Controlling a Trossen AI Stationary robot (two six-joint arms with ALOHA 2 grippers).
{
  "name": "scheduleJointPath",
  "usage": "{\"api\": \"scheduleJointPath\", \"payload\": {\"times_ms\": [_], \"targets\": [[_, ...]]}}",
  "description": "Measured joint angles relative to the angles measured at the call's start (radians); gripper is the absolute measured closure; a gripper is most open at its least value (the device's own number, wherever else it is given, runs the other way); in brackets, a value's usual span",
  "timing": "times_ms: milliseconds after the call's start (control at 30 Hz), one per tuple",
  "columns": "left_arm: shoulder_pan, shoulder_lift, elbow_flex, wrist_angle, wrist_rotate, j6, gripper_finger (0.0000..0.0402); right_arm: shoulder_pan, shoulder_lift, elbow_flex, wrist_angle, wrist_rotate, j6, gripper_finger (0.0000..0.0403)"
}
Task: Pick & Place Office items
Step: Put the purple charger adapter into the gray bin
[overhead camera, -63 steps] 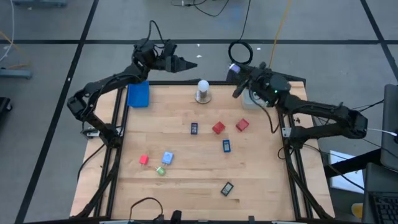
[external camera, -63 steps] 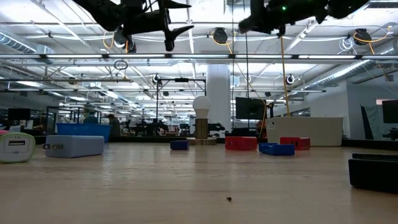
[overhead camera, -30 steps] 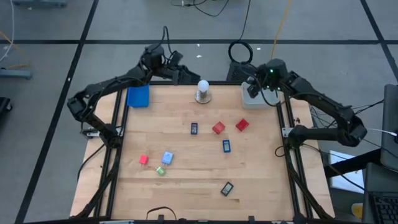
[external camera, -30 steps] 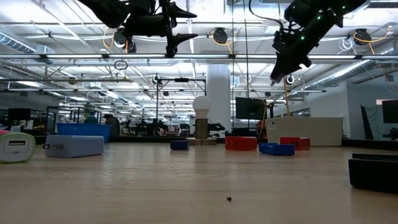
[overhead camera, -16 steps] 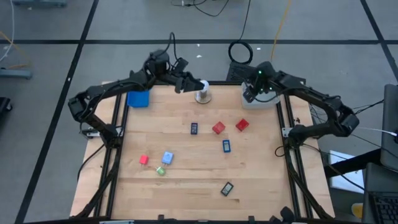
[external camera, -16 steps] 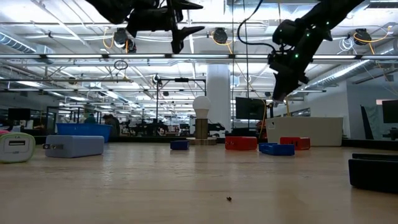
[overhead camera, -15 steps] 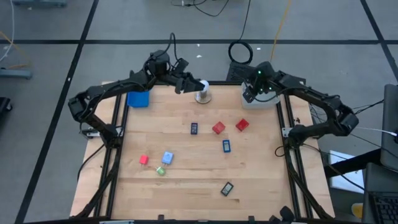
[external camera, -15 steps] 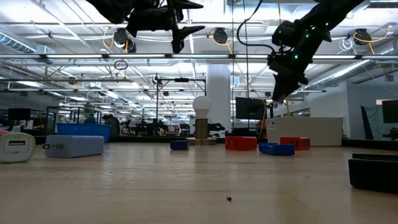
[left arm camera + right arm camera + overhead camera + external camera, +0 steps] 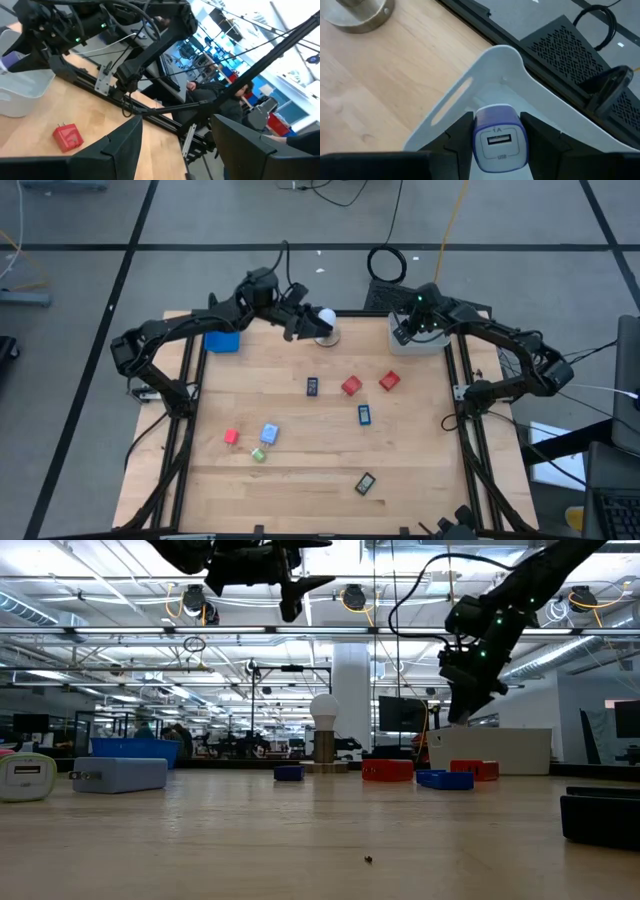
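The light wooden table (image 9: pixel 320 430) is carrying everything, largest first. A pale grey plastic tray (image 9: pixel 415 342) is sitting at the far right corner and a blue plastic tray (image 9: pixel 221 340) at the far left. A white ball on a round metal base (image 9: pixel 326 323) is standing at the far edge between them.

The right tool (image 9: pixel 499 134) is hovering over the grey tray, its fingers closing tightly on a small white-and-lilac USB charger block (image 9: pixel 499 140). The left tool (image 9: pixel 300 326) is hanging in the air just left of the white ball, its fingers (image 9: pixel 105 150) standing partly apart and gripping nothing.

Two red blocks (image 9: pixel 351 386) are lying mid-table, flanked by two dark blue rectangular pieces (image 9: pixel 312 386). Nearer left are lying a small red block (image 9: pixel 231 437), a light-blue block (image 9: pixel 269 433) and a green bit (image 9: pixel 258 454). A dark rectangular piece (image 9: pixel 365 482) is lying nearest.
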Motion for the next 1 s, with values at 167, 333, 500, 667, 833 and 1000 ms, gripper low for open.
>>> {"api": "scheduleJointPath", "payload": {"times_ms": [167, 333, 500, 667, 833, 1000], "targets": [[-0.01, 0.0, 0.0, -0.026, -0.019, 0.008, 0.0165, -0.004, 0.0, -0.041, 0.052, -0.001, 0.023, 0.0273], [-0.019, 0.001, 0.0, -0.035, -0.038, 0.008, 0.0165, -0.003, 0.0, -0.089, 0.095, -0.002, 0.056, 0.0273], [-0.021, 0.001, 0.0, -0.035, -0.045, 0.005, 0.0165, 0.002, 0.0, -0.124, 0.12, -0.039, 0.11, 0.0273], [-0.021, 0.001, 0.0, -0.035, -0.045, 0.003, 0.0165, 0.034, 0.0, -0.133, 0.171, -0.079, 0.149, 0.0266], [-0.021, 0.001, 0.0, -0.034, -0.045, -0.002, 0.0165, 0.067, -0.001, -0.134, 0.214, -0.078, 0.159, 0.0248], [-0.021, 0.001, 0.0, -0.034, -0.045, -0.005, 0.0165, 0.076, -0.001, -0.134, 0.221, -0.077, 0.159, 0.0229]]}}
